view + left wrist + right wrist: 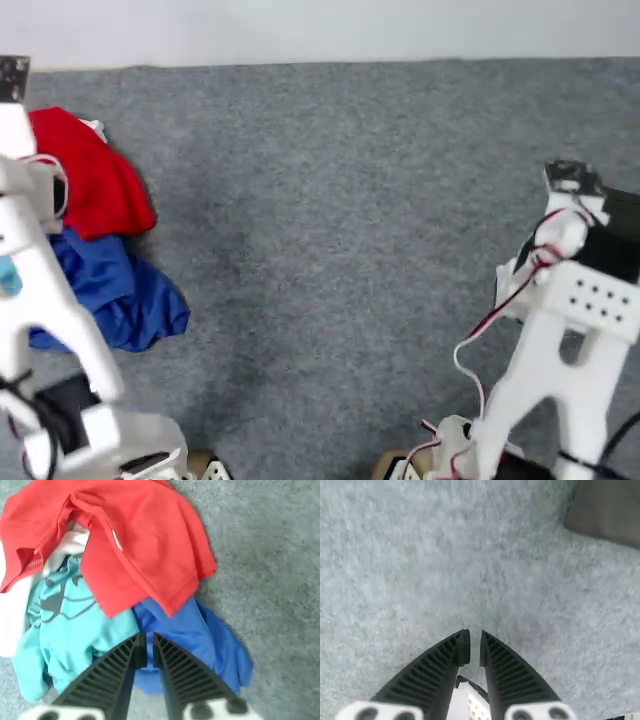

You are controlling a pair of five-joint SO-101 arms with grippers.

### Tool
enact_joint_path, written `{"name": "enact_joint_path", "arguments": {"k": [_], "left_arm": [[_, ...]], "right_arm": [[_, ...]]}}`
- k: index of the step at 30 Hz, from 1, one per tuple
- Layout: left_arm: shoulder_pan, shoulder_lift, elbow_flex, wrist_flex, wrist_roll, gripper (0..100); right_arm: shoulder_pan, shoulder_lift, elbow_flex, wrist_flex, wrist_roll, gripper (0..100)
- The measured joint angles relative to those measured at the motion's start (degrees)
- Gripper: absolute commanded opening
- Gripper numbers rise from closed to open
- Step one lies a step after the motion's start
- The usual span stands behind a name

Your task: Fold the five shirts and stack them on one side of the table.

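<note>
A heap of shirts lies at the table's left edge. A red shirt (95, 180) is on top, and a blue shirt (125, 290) spreads out nearer the front. In the left wrist view the red shirt (135, 545) drapes over a teal shirt (70, 635), a white one (15, 610) and the blue shirt (200, 640). My left gripper (149, 647) hangs above the heap, over the blue shirt's edge, shut with nothing between its fingers. My right gripper (474, 647) is shut and empty above bare grey felt at the right side.
Grey felt (350, 230) covers the table, with wide free room across the middle and right. The left arm's white body (50, 300) stands at the front left and the right arm (560, 330) at the front right. A paler strip (605, 510) borders the felt.
</note>
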Motion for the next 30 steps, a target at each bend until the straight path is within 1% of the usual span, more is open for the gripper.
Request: {"name": "enact_joint_path", "arguments": {"k": [2, 8, 12, 16, 22, 25, 30], "left_arm": [[0.00, 5.63, -3.96, 0.00, -1.41, 5], [-0.18, 21.63, -13.80, 0.79, -4.92, 15], [-3.08, 28.84, -20.57, 0.88, -5.01, 19], [-5.45, 35.08, -27.60, 0.88, -5.19, 20], [-5.98, 43.34, -34.81, 0.88, -5.54, 19], [-5.27, 45.27, -37.10, 1.49, -5.54, 19], [-1.85, 45.63, -38.42, 2.02, -5.54, 19]], "right_arm": [[0.00, -2.37, 2.37, 0.00, 0.00, 4.6], [0.00, -6.51, 8.09, 0.00, 0.00, 4.6], [0.00, -7.03, 10.73, 0.00, 0.00, 4.6], [0.00, -7.03, 11.34, 0.00, 0.00, 4.6], [0.00, -7.03, 11.34, 0.00, 0.00, 4.6], [0.00, -7.03, 11.34, 0.00, 0.00, 4.6], [0.00, -7.03, 11.34, 0.00, 0.00, 4.6]]}}
